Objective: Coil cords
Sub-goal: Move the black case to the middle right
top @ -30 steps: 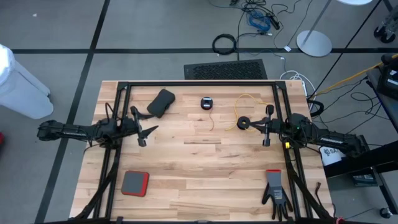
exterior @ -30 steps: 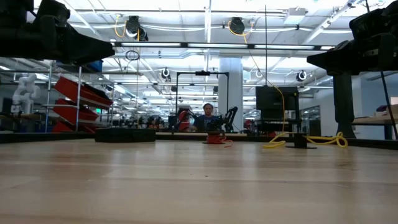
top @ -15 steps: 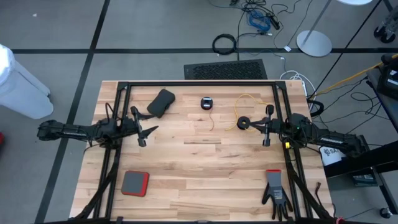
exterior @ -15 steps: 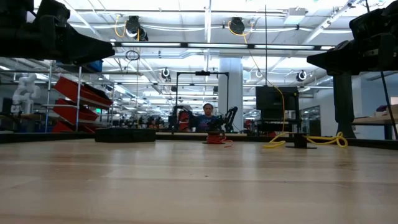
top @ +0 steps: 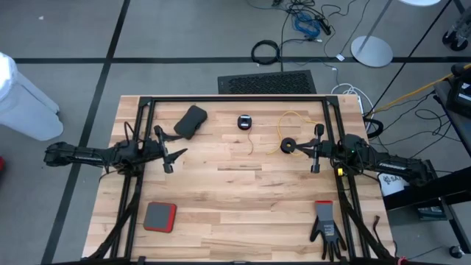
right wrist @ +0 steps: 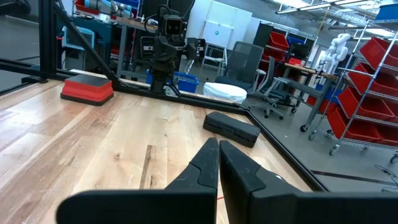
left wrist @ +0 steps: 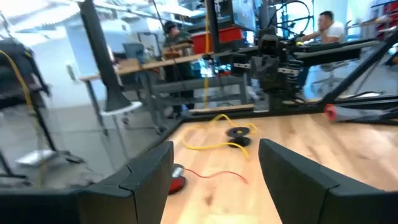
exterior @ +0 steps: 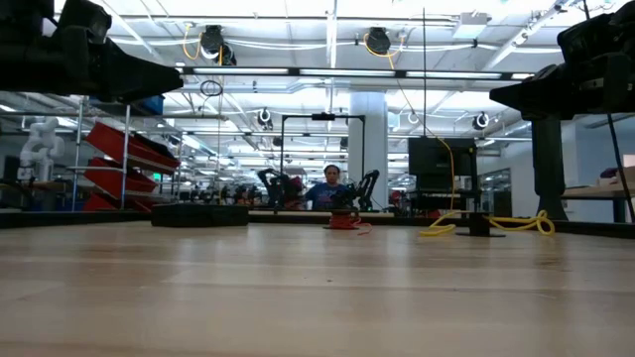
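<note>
On the table nothing has shifted over the last second; left gripper hovers at the left side, fingers spread, empty; right gripper hovers just beside the yellow cord and its reel, fingers pressed together; red cord lies mid-table below its reel; coiling appears not yet begun.

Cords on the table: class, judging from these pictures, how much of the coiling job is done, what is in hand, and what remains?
Done: nothing visible. The yellow cord lies in a loose loop by its reel, and the red cord trails loose from its reel. In hand: nothing. The left gripper hovers open and empty at the table's left; the right gripper is shut and empty beside the yellow reel. Left: both cords.
</note>
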Robot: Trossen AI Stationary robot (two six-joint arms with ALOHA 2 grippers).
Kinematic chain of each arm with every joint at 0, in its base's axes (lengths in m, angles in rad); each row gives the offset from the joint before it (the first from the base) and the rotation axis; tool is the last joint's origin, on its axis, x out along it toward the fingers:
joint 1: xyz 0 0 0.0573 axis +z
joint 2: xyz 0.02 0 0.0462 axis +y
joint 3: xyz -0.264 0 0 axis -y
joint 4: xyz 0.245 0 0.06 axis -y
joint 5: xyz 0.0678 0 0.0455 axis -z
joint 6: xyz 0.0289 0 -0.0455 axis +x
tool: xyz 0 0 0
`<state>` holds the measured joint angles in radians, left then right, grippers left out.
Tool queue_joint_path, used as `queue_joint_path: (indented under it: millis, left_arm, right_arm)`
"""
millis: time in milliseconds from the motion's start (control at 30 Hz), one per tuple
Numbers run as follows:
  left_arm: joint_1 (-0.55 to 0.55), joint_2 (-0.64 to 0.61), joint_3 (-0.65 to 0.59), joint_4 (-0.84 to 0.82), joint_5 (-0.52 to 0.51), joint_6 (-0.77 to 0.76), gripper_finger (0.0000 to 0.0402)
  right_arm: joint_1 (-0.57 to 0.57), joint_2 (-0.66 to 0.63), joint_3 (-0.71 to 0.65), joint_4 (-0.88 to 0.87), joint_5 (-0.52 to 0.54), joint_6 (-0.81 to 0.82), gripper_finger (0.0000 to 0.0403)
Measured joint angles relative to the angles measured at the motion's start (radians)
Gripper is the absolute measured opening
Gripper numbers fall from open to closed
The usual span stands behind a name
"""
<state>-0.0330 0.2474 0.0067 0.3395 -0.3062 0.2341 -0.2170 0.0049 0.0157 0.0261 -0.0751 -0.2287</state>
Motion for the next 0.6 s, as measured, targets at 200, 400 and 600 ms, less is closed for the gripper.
queue_joint_path:
  millis: [200,400,600]
  left_arm:
    - [0.000,0.000,0.000,0.006,-0.004,-0.003,0.0244]
    - [0.000,0.000,0.000,0.066,0.025,-0.019,0.0244]
    - [0.000,0.022,0.000,0.418,0.072,-0.009,0.0244]
  right_arm:
    - [0.000,0.000,0.000,0.000,0.000,0.000,0.0000]
    - [0.000,0.000,0.000,0.000,0.000,0.000,0.0000]
    - [0.000,0.000,0.000,0.000,0.000,0.000,0.0000]
